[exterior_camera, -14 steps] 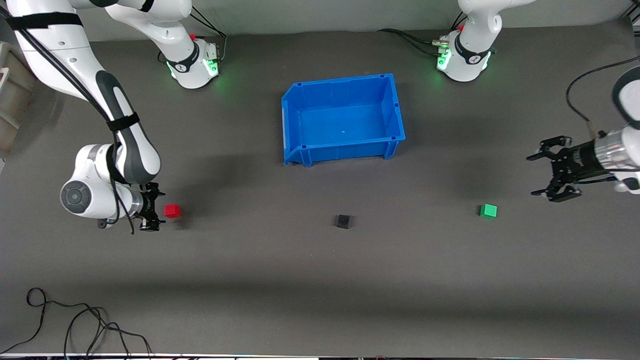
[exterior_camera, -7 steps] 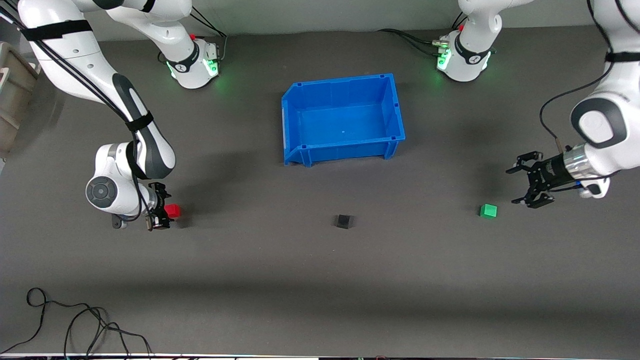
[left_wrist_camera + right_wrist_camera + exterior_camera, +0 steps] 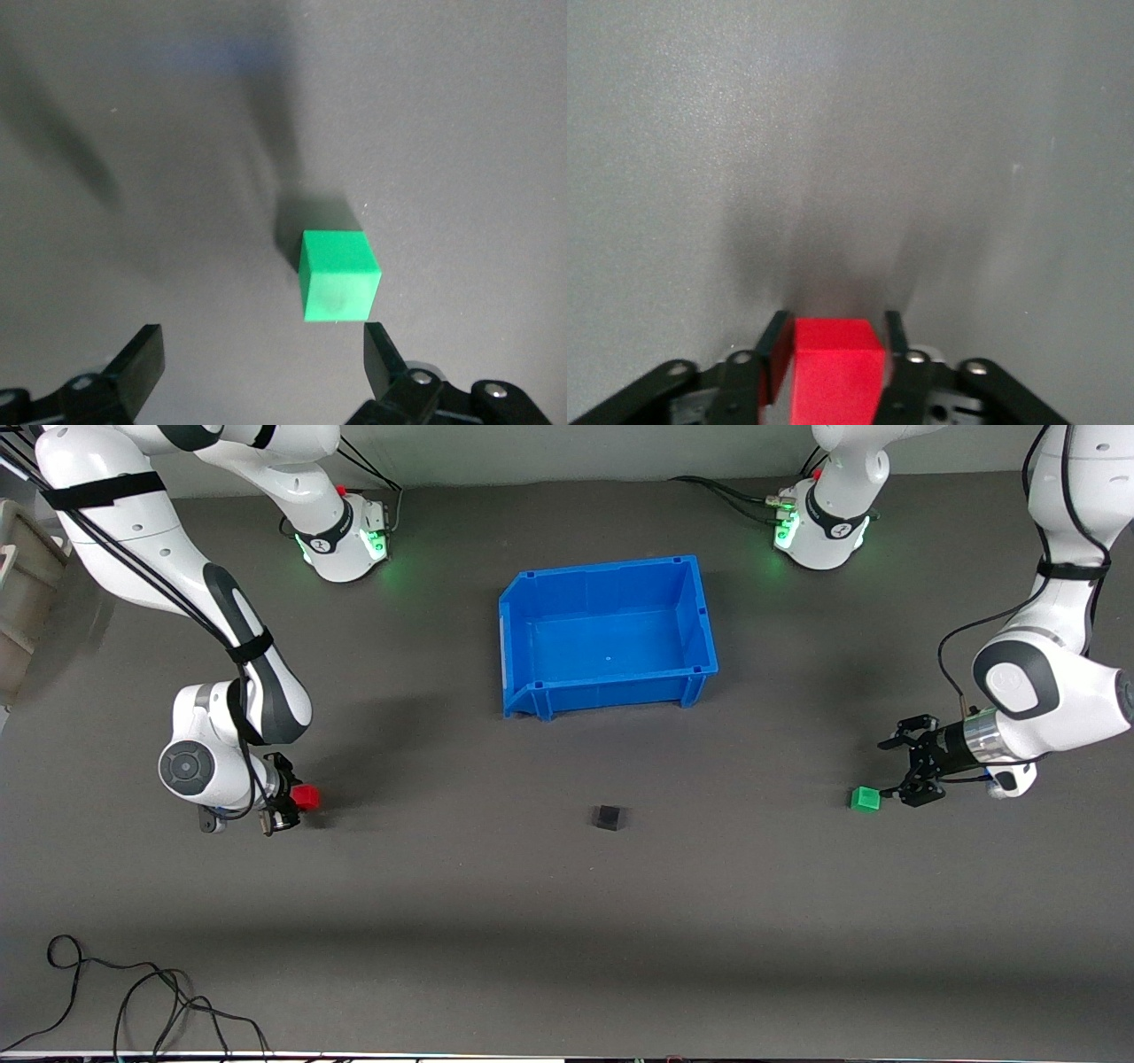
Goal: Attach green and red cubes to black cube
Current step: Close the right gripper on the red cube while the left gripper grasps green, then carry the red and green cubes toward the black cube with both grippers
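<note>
The black cube (image 3: 608,817) sits alone on the counter (image 3: 567,921), between the red cube (image 3: 306,797) and the green cube (image 3: 866,798), nearer the front camera than the blue bin (image 3: 608,634). The right end effector (image 3: 285,806) grips the red cube. The left end effector (image 3: 905,771), fingers spread, sits just beside the green cube.

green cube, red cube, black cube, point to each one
green cube (image 3: 335,283), left wrist view, near its top edge
red cube (image 3: 836,372), right wrist view, top face
black cube (image 3: 608,817), front view, top face
</note>
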Robot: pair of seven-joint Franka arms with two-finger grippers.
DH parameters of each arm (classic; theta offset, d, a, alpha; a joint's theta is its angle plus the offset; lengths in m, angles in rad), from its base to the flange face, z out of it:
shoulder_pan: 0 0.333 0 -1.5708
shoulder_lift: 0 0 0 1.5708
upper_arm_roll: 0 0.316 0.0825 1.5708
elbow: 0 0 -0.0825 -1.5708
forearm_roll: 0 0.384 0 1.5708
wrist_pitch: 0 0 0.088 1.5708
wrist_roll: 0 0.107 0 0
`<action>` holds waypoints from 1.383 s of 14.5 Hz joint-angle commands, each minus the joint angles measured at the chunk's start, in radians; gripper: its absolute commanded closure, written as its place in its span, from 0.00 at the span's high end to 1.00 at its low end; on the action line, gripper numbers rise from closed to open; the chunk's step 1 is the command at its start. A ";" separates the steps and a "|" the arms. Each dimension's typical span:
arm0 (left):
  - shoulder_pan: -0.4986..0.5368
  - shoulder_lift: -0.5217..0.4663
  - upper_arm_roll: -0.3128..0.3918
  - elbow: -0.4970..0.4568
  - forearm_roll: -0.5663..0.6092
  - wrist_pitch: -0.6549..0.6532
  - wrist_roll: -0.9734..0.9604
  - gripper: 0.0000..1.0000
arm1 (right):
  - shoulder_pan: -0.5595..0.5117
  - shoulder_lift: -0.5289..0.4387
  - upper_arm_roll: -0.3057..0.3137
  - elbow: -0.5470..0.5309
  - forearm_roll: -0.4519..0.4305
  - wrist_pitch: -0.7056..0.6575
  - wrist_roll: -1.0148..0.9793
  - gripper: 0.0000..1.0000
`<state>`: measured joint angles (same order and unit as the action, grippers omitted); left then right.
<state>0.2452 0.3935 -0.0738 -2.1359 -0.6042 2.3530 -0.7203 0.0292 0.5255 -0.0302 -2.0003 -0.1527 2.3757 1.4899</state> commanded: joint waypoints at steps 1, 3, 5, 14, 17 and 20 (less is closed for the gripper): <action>-0.014 0.062 -0.001 0.059 -0.016 0.037 0.024 1.00 | -0.003 -0.015 0.001 0.003 -0.024 0.008 0.000 0.36; -0.015 0.105 -0.001 0.100 -0.016 0.040 0.024 1.00 | 0.000 -0.030 0.001 0.015 -0.024 0.003 -0.005 0.36; -0.015 0.131 -0.001 0.129 -0.028 0.042 0.024 1.00 | 0.011 -0.036 0.004 0.064 -0.018 -0.063 0.003 0.34; -0.047 0.154 0.000 0.140 -0.071 0.071 0.024 0.40 | 0.244 0.014 0.024 0.347 0.045 -0.322 0.234 0.34; -0.038 0.150 0.002 0.152 -0.063 0.068 0.022 0.25 | 0.264 0.008 0.024 0.351 0.061 -0.326 0.240 0.34; -0.037 0.143 0.003 0.169 -0.057 0.043 0.016 0.12 | 0.317 0.008 0.026 0.376 0.062 -0.349 0.244 0.34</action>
<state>0.2102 0.5524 -0.0775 -1.9777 -0.6581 2.4306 -0.7101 0.2893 0.5248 0.0036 -1.6699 -0.1094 2.0594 1.7174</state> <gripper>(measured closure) 0.634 0.608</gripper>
